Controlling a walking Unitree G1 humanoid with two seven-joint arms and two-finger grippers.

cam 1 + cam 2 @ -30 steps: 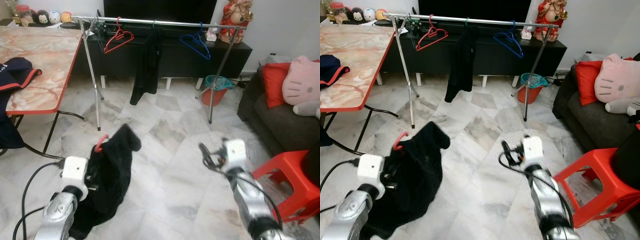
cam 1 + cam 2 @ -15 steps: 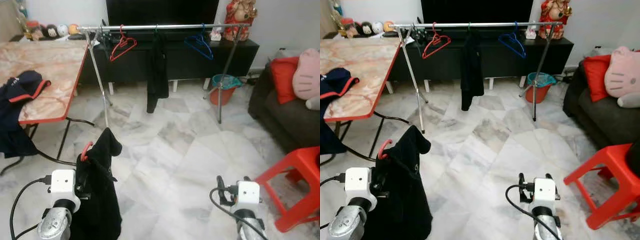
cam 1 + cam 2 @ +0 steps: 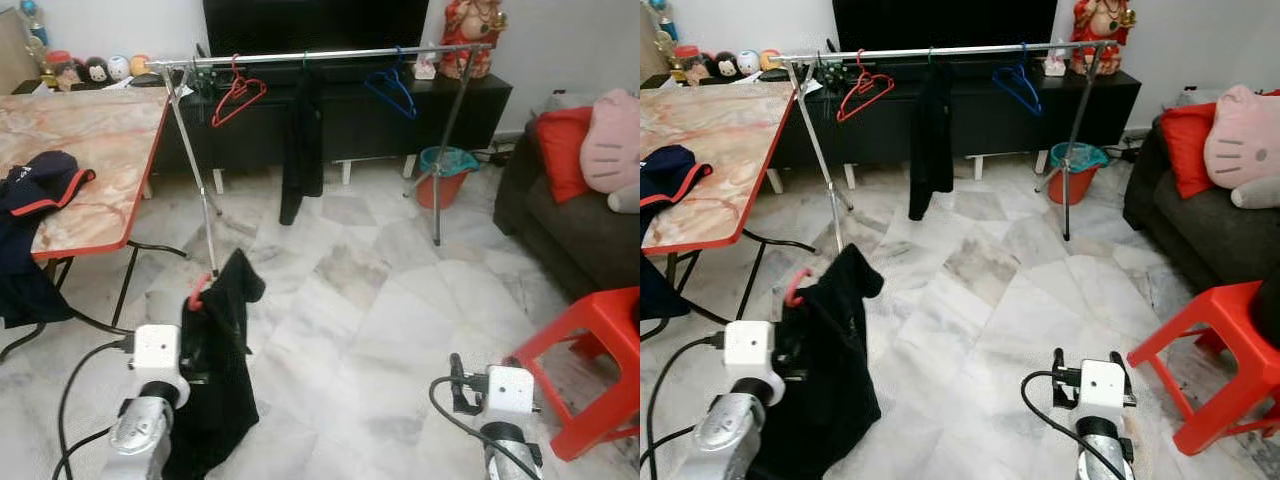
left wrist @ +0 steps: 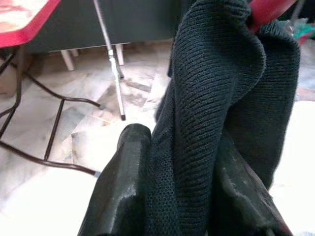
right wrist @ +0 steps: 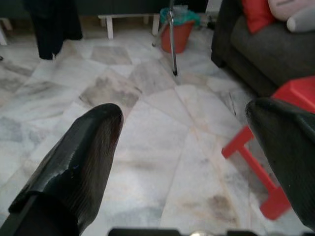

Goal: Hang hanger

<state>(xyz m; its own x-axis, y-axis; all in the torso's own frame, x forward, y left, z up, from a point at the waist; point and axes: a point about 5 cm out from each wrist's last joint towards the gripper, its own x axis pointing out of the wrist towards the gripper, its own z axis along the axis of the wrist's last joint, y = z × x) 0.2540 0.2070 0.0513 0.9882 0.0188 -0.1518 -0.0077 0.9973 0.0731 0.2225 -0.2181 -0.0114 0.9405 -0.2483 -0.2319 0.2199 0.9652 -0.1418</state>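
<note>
My left gripper [image 3: 200, 345] is low at the left, shut on a black garment [image 3: 228, 370] that hangs from a red hanger [image 3: 197, 295]. In the left wrist view the knit cloth [image 4: 197, 123] is pinched between both black fingers [image 4: 123, 187], and a bit of the red hanger [image 4: 268, 10] shows above it. The silver clothes rack [image 3: 320, 55] stands across the room and carries a red hanger [image 3: 237, 92], a black garment [image 3: 303, 135] and a blue hanger [image 3: 392, 90]. My right gripper [image 3: 1088, 362] is low at the right, open and empty, its fingers [image 5: 83, 152] spread over the floor.
A marble-topped table with a red edge [image 3: 100, 150] stands at the left with a navy garment [image 3: 35, 185] draped over it. A red plastic stool [image 3: 590, 350] and a dark sofa [image 3: 560, 215] are at the right. A red bucket [image 3: 443, 175] sits by the rack's right leg.
The camera has shifted. My right arm has dropped from mid-picture to the bottom edge. The black garment still hangs from my left gripper.
</note>
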